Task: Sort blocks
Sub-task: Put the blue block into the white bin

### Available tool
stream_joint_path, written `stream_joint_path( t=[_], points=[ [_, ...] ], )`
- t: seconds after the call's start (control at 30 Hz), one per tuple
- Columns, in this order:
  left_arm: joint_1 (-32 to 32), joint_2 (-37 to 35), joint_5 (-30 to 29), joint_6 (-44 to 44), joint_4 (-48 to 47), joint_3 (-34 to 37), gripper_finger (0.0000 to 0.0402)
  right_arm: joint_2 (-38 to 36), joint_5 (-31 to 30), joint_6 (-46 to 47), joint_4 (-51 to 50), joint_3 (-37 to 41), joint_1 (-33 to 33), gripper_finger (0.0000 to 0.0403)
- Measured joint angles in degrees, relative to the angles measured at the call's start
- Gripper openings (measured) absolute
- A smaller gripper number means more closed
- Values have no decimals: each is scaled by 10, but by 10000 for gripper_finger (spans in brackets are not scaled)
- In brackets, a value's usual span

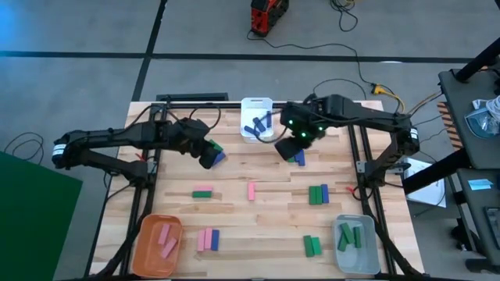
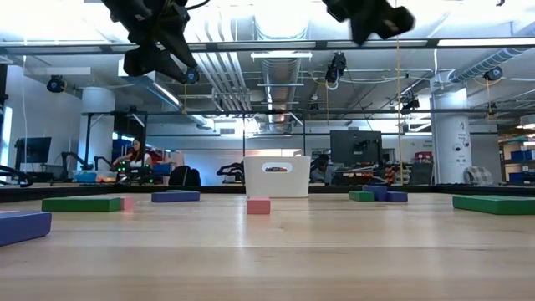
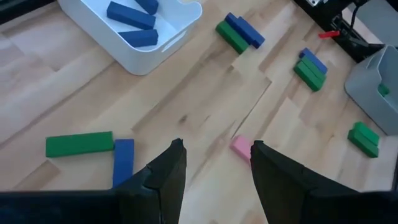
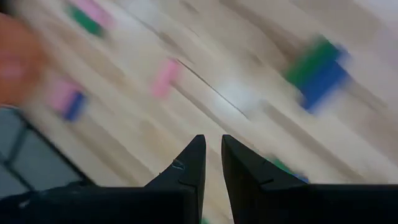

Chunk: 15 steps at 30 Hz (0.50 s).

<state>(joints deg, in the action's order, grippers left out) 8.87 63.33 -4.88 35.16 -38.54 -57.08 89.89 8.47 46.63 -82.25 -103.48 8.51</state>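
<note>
High view: left gripper [image 1: 208,156] above blue block [image 1: 218,158] and green block [image 1: 216,148], right gripper [image 1: 287,146] beside blue-green pair [image 1: 296,158] near white bin [image 1: 255,104]; left wrist: fingers [image 3: 166,174] spread, empty, blue block [image 3: 123,160] alongside; right wrist: fingers [image 4: 191,163] nearly closed, empty.

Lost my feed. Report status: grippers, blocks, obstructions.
Left gripper open, empty, above table. Right gripper nearly shut, empty, near white bin. Loose blocks remain unsorted. Nothing in the way.
</note>
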Motion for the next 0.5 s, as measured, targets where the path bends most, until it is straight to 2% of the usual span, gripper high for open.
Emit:
stream_joint_path(
  t=[0.1, 0.23, 0.5],
  points=[
    [2, 1, 0, -4, 0, 0, 157, -1, -21, 6, -30, 23, 0, 43],
    [4, 5, 0, -4, 0, 0, 157, -2, -60, 7, -21, 62, 23, 44],
    [4, 20, 0, -4, 0, 0, 157, -1, -61, -24, 115, 198, 102, 88]
  ],
)
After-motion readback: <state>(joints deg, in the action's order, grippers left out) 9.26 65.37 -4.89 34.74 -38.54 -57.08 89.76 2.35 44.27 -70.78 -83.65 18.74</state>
